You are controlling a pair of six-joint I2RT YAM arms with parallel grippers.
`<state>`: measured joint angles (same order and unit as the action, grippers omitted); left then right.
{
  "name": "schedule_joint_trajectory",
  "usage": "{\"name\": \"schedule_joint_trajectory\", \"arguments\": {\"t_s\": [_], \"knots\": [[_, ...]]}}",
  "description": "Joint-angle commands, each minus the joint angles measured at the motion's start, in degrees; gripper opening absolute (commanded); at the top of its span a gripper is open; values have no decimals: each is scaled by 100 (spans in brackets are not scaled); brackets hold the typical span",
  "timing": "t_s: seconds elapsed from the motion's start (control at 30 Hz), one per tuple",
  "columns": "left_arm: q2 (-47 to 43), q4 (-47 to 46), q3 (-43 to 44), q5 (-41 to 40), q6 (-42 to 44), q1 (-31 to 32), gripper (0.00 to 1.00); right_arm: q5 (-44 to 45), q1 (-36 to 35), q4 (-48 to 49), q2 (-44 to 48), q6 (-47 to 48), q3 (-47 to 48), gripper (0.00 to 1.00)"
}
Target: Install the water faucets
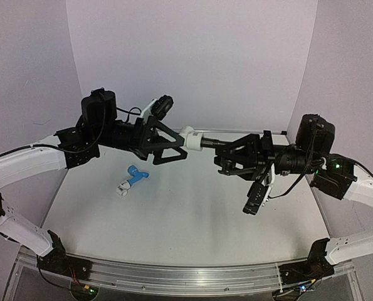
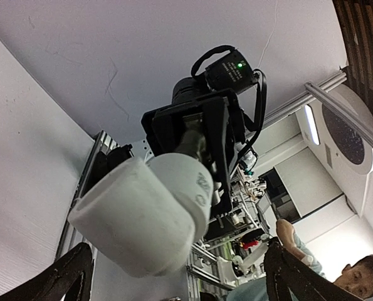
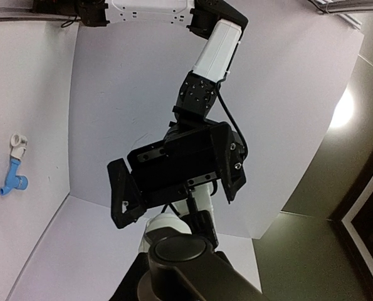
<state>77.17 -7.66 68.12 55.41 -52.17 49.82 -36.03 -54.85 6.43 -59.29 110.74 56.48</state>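
Meeting in mid-air above the pale surface (image 1: 192, 213), 2 arms face each other. The right end effector (image 1: 219, 153) grips a dark silvery-grey metal pipe (image 1: 206, 143) tipped with a white plastic pipe fitting (image 1: 187, 135). The left end effector (image 1: 177, 145) stands open at that fitting. A light blue plastic faucet (image 1: 136, 174) lies on the surface, left of centre.

A flat white table top (image 1: 192, 219) lay between plain pale lilac backdrop walls (image 1: 192, 56), with a ribbed aluminium rail (image 1: 186, 274) running along its near edge. A small white plastic pipe fitting (image 1: 121, 188) lay on the table, left of the middle. A second white plastic pipe fitting, elbow-shaped (image 1: 187, 133), was up in the air over the far part of the table. In the left wrist view, beyond the walls, a metal frame rack (image 2: 205, 260) stood under a long ceiling light (image 2: 310, 116), and a dark-haired person's head (image 2: 365, 276) showed in the bottom right corner.
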Motion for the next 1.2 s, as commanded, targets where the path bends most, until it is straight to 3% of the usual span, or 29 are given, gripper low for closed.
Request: {"name": "schedule_joint_trajectory", "arguments": {"t_s": [0.0, 0.4, 0.7, 0.8, 0.93, 1.17], "knots": [[147, -397, 265, 344, -506, -8, 92, 29, -63, 728, 65, 774, -44, 0], [374, -620, 396, 463, -684, -16, 74, -115, -152, 798, -90, 1400, -302, 0], [331, -896, 252, 515, -687, -12, 48, -1, -175, 1002, -126, 1214, -374, 0], [83, -732, 188, 299, -140, -8, 48, 92, -240, 1014, -75, 521, -310, 0], [-249, -301, 166, -35, 743, -8, 47, 305, -333, 1009, -11, -1071, -138, 0], [-542, 221, 198, -396, 1949, 3, 42, 379, -469, 955, 73, -5000, 285, 0]]}}
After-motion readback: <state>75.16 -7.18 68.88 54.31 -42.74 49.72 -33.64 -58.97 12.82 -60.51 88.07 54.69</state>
